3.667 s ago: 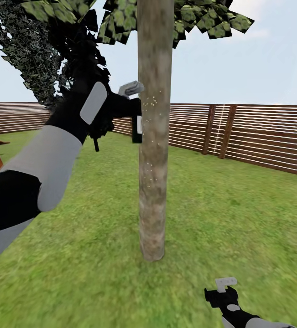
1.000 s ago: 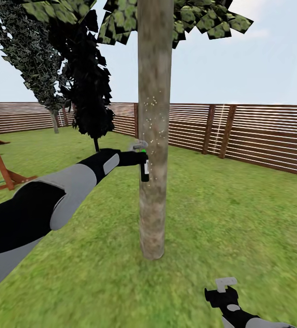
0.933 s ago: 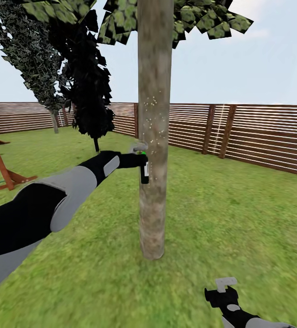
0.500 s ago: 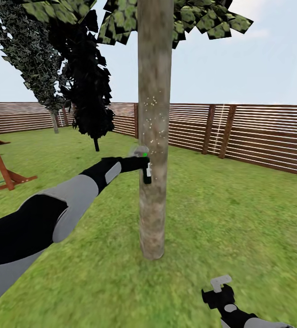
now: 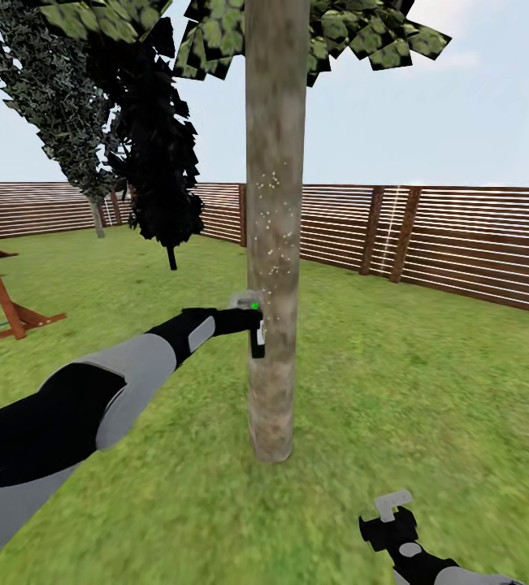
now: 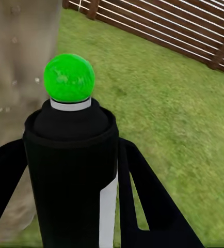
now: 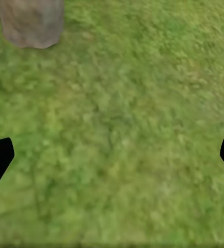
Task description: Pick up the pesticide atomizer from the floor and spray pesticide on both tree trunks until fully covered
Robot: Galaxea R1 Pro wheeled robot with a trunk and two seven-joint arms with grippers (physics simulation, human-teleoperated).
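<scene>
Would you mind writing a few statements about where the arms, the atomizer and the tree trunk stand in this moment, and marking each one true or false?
1. The left gripper holds the pesticide atomizer right beside the tree trunk. True.
2. The dot on top of the atomizer is red. False: the left wrist view shows it bright green.
3. White specks of pesticide dot the trunk above the atomizer. True.
4. The right gripper is shut on a second bottle. False: it hangs open and empty over the lawn.
5. The trunk stands on bare soil. False: its foot meets grass.
</scene>
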